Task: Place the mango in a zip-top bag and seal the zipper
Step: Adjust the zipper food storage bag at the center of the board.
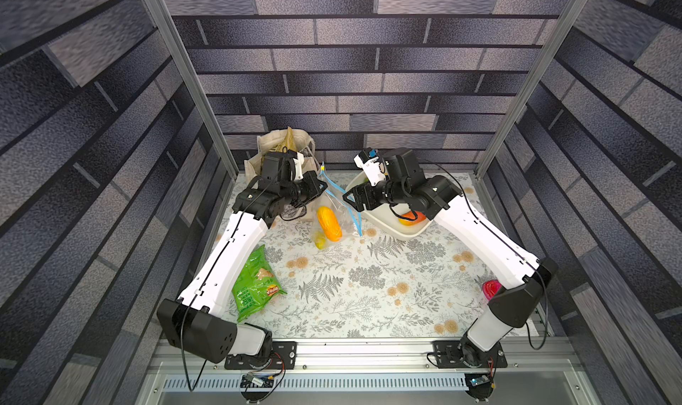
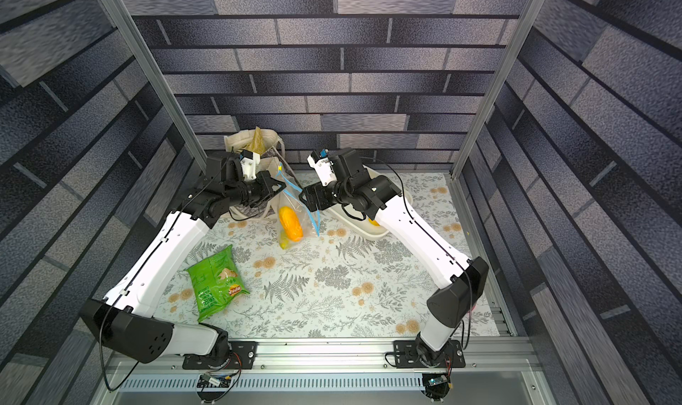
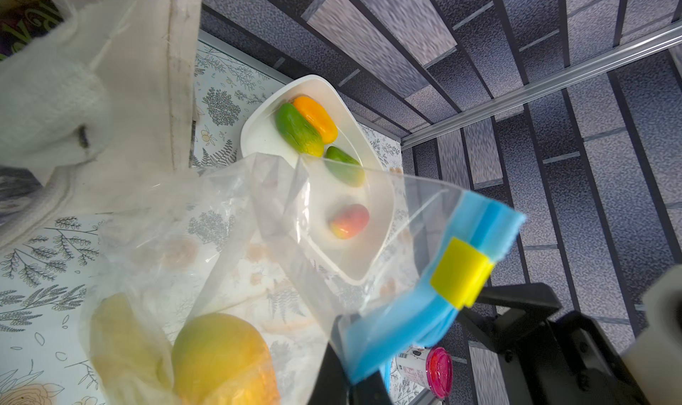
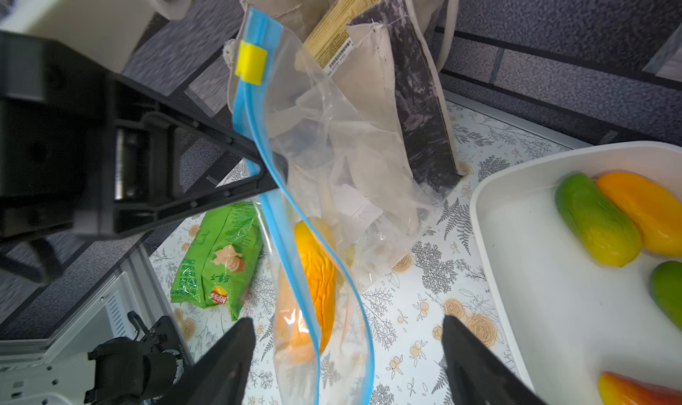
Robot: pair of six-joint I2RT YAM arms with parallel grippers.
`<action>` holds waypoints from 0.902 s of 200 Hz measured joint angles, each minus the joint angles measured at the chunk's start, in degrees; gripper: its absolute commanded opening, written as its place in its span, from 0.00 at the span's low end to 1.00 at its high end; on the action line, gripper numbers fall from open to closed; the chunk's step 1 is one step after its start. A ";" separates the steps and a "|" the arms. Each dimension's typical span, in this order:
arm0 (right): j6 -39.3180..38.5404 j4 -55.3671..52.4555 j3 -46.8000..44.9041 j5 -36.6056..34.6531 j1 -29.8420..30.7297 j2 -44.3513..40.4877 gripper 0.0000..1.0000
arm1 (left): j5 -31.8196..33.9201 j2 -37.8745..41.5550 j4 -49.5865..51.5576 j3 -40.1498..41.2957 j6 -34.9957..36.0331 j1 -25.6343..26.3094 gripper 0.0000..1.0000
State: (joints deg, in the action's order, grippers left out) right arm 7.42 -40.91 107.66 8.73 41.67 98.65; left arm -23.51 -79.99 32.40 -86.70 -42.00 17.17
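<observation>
While the left gripper [image 4: 265,169] is clamping the zipper [image 4: 241,104], likely the firmest hold, the right gripper [image 4: 345,320] is gaping beside the limp zip-top bag [image 4: 350,145] sagging around the mango [image 4: 317,274].

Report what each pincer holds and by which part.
The left pincer is shut on the zip-top bag, pinching its blue zipper near the yellow slider. The right pincer is open, holding nothing.

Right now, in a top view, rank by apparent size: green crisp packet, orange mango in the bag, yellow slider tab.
1. crisp packet
2. mango
3. slider tab, plainly smallest, though it is held up nearer the camera.
</observation>
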 measured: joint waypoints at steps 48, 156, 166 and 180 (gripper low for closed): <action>0.20 -0.76 2.54 2.34 -0.79 6.84 0.39 | 0.46 -0.11 0.02 0.00 0.02 0.00 0.00; -1.09 -8.31 14.16 1.42 -0.26 -0.50 0.00 | 6.60 5.03 1.88 -2.56 0.90 3.65 0.00; -1.73 -9.44 15.34 -0.61 -0.02 -1.73 0.00 | 7.21 7.10 1.95 -2.21 1.11 4.42 0.00; -2.16 -8.57 13.77 0.87 0.09 -3.61 0.00 | 7.52 9.27 1.86 -2.14 1.18 4.63 0.00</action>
State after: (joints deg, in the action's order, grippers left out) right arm 5.26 -49.47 121.43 9.61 41.76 95.04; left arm -15.99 -70.72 34.26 -88.84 -40.82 21.80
